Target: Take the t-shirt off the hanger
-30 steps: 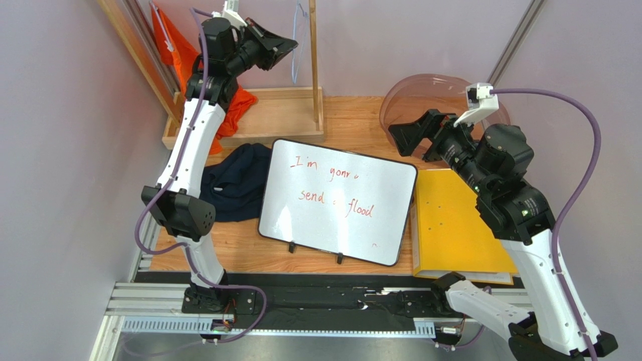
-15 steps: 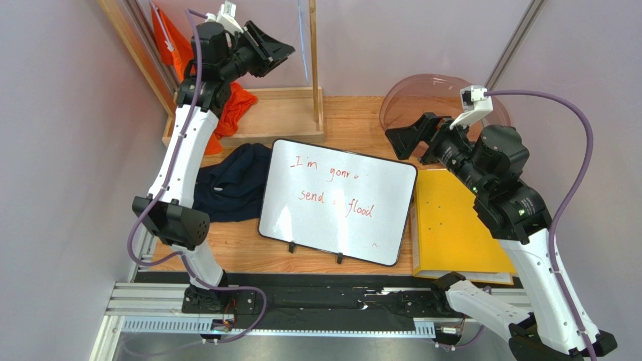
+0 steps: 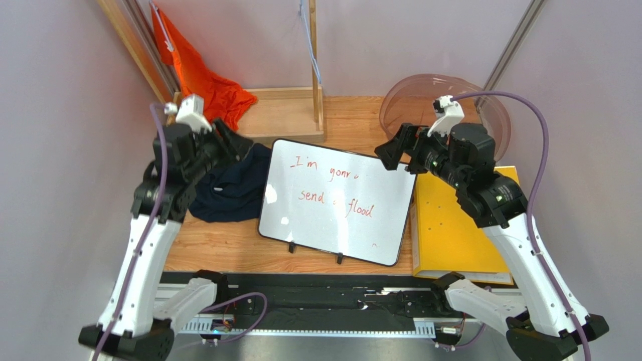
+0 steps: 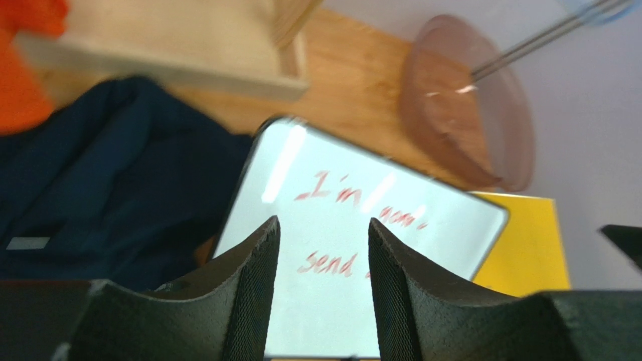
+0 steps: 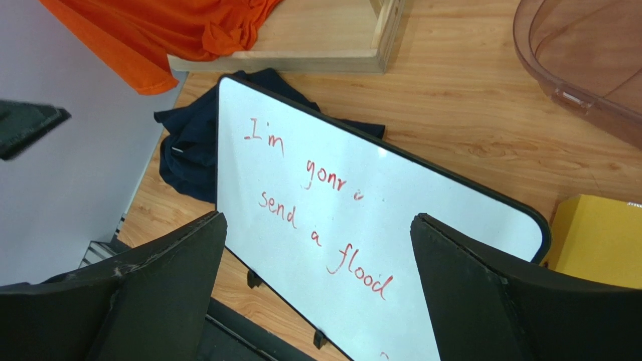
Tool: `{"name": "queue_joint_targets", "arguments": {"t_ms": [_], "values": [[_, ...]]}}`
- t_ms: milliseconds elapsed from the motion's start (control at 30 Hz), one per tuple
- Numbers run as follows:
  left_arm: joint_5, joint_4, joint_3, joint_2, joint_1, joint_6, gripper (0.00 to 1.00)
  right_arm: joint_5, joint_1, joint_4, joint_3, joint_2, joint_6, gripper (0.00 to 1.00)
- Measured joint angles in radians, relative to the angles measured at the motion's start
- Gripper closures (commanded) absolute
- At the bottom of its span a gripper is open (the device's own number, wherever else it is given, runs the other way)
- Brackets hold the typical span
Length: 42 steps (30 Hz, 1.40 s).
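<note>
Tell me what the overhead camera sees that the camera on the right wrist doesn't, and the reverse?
Only overhead: both whole arms, the left arm and the right arm, the light blue hanger hanging by the wooden post, and the full yellow binder.
Only the right wrist: the right jaws close up, black and standing wide open at the lower corners.
Both: the whiteboard with red writing, the navy garment beside it, the orange t-shirt, and part of the pink tub.
</note>
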Motion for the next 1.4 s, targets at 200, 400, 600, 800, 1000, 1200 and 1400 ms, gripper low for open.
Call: {"name": "queue_joint_targets", "arguments": {"t_ms": [200,400,600,800,1000,1200,1400], "values": [[-0.2,-0.138,-0.293,-0.166,0.0,-0.057,0.41,-0.011,0.014,-0.003,-0.06,-0.017,-0.002,0.0],[-0.382,-0.214,-0.411,-0.098,0.025,-0.211,0.01,-0.027,0.026,0.01,-0.062,-0.017,-0.002,0.0],[-0.374,-0.193,-0.425,0.058,0.206,-0.3,0.0,-0.035,0.036,0.012,-0.062,-0.017,-0.002,0.0],[-0.338,-0.132,-0.409,0.284,0.286,-0.363,0.0,-0.044,0.045,0.013,-0.066,-0.021,-0.002,0.0],[-0.278,-0.051,-0.375,0.429,0.304,-0.422,0.01,-0.064,0.062,0.016,-0.075,-0.023,-0.003,0.0],[-0.264,-0.006,-0.375,0.397,0.305,-0.452,0.0,-0.088,0.08,0.012,-0.075,-0.022,-0.005,0.0],[-0.264,0.043,-0.376,0.414,0.312,-0.452,0.0,-0.108,0.132,0.002,-0.075,-0.023,-0.005,0.0]]}}
